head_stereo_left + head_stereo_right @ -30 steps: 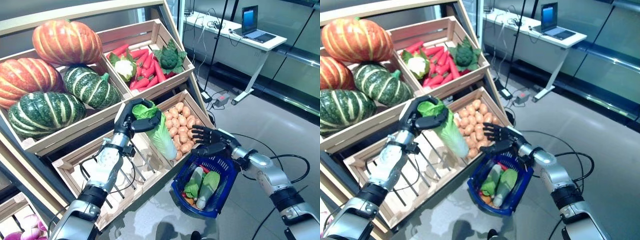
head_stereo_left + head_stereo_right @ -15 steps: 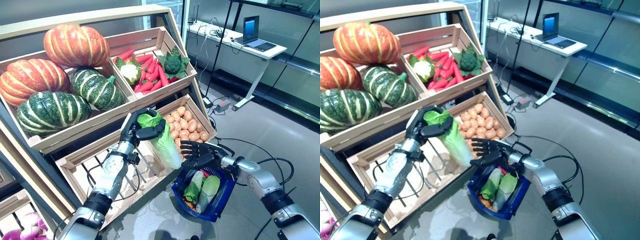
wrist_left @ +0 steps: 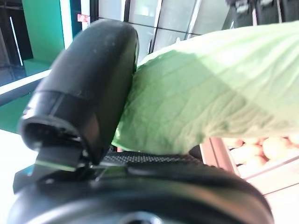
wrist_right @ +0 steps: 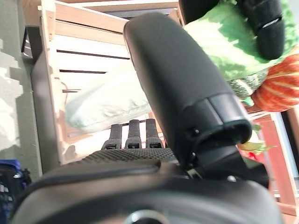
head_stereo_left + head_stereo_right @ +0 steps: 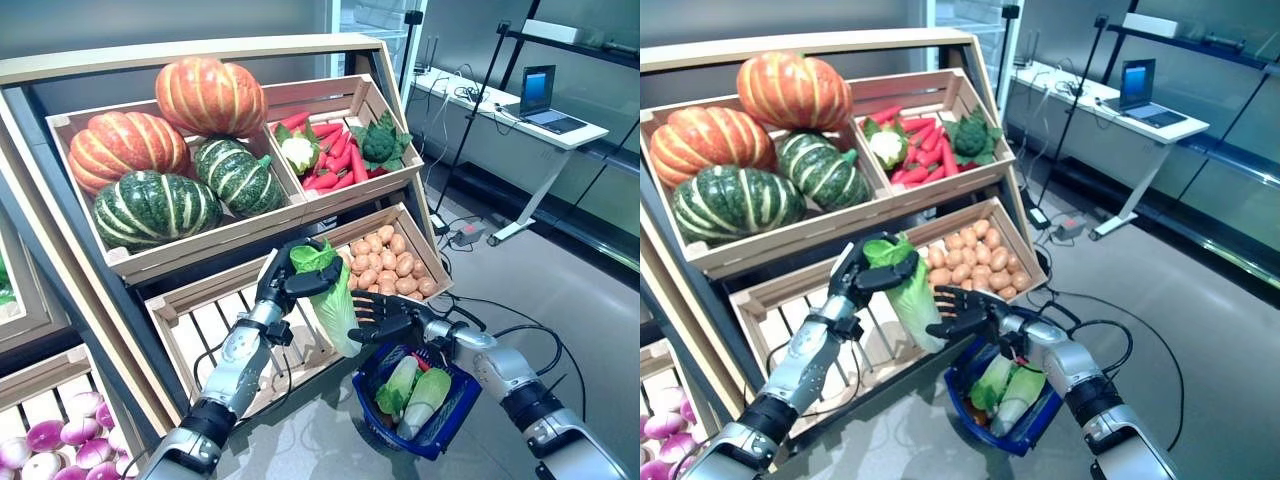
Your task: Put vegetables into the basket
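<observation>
My left hand [image 5: 283,283] is shut on the leafy top of a long green cabbage [image 5: 335,305], which hangs down in front of the lower crates. The left wrist view shows the thumb [image 3: 88,88] pressed onto the cabbage's leaf [image 3: 205,93]. My right hand [image 5: 385,318] is open with its fingers spread, right by the cabbage's pale lower end [image 4: 103,105]. A blue basket [image 5: 455,415] hangs below the right wrist. It holds two pale green cabbages [image 5: 410,385] and something red and orange beneath them.
The sloped stand holds a crate of pumpkins [image 5: 160,160], a crate of carrots, cauliflower and broccoli [image 5: 340,155], a crate of potatoes [image 5: 385,265] and a bare slatted crate [image 5: 215,320]. Purple bulbs [image 5: 45,455] lie at lower left. A desk with a laptop [image 5: 540,95] stands far right.
The camera has shifted, so the whole stand sits further right. My right hand with the basket has closed in on the cabbage's lower end. The left hand still holds the cabbage.
</observation>
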Robot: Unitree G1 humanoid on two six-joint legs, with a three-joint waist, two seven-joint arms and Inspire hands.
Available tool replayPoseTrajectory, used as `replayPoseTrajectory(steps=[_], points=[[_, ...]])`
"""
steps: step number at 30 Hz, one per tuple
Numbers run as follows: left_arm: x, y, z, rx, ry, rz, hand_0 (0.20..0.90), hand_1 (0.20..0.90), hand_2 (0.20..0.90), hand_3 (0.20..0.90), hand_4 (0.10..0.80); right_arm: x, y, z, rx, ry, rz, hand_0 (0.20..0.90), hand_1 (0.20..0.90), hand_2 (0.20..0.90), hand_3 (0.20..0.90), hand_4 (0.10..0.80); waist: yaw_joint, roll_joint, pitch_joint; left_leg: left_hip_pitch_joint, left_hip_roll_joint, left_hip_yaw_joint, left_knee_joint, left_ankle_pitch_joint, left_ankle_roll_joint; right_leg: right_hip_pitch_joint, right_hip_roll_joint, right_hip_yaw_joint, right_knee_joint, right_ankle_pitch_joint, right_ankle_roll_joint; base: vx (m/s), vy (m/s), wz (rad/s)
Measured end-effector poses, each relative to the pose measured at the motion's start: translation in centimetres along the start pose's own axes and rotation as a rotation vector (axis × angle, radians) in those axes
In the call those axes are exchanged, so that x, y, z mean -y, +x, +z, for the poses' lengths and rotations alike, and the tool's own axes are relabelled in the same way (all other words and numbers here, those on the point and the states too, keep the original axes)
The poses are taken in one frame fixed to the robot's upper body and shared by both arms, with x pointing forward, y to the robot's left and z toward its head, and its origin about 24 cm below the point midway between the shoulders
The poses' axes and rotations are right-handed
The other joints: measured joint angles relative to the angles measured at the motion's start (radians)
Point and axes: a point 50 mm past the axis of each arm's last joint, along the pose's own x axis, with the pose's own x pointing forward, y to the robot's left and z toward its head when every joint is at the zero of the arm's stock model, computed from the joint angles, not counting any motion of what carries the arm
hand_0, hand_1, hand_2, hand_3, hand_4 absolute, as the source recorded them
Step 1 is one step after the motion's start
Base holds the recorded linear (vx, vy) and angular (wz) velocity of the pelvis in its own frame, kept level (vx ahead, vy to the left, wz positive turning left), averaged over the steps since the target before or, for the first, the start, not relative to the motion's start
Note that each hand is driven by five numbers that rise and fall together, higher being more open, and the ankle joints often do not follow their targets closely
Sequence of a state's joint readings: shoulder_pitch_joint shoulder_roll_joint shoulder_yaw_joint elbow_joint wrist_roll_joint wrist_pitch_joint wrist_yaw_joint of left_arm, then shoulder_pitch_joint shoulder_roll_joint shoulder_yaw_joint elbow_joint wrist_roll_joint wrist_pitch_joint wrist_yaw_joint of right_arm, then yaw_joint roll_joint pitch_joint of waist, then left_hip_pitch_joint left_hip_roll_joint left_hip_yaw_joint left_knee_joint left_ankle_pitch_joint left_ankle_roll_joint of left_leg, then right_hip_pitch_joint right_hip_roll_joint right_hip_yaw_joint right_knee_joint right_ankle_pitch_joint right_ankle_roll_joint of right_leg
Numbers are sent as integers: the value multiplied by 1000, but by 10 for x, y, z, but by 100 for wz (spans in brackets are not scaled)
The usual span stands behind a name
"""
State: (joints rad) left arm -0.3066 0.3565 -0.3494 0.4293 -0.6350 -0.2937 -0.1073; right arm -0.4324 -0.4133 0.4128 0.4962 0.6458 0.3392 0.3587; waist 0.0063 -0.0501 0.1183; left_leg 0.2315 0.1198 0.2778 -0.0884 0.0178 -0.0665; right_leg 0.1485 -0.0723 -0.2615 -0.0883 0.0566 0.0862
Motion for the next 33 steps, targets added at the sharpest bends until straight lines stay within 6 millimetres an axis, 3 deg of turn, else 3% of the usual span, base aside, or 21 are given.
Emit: replayPoseTrajectory(steps=[10,16,26,27,28,33], points=[[12,1,-10,-43,-83,-37,300,300,300,300,400,1,12,-7,-68,0,-62,900,900,900,900,800,13,0,-12,-13,0,-23,0,6,0,-1,-2,-20,0,1,-1,-1,-7,6],[15,0,-14,-65,-130,-33,300,300,300,300,400,-4,21,0,-93,-88,-80,900,900,900,900,800,15,1,-13,-15,0,-27,0,8,0,-1,-2,-21,0,1,-1,-1,-1,1],[22,-2,-22,-117,-170,-53,300,300,300,300,400,-3,28,-18,-164,-44,-104,900,900,900,900,800,24,6,-17,-25,-2,-45,0,15,2,0,-4,-26,0,0,-1,1,2,4],[22,-2,-22,-121,-171,-55,300,300,300,300,400,-2,28,-18,-170,-55,-108,754,754,754,754,703,24,7,-17,-26,-2,-48,0,16,2,0,-4,-26,0,0,-1,0,4,9],[23,-2,-23,-127,-173,-57,300,300,300,300,400,-2,29,-18,-176,-64,-111,300,300,300,300,400,24,7,-17,-27,-2,-51,0,17,2,0,-4,-26,0,0,-1,8,4,6],[22,-2,-24,-138,-197,-49,300,300,300,300,400,-6,31,-22,-187,-88,-89,300,300,300,300,400,26,8,-17,-28,-2,-54,0,20,2,0,-4,-27,0,0,-2,2,1,1]])
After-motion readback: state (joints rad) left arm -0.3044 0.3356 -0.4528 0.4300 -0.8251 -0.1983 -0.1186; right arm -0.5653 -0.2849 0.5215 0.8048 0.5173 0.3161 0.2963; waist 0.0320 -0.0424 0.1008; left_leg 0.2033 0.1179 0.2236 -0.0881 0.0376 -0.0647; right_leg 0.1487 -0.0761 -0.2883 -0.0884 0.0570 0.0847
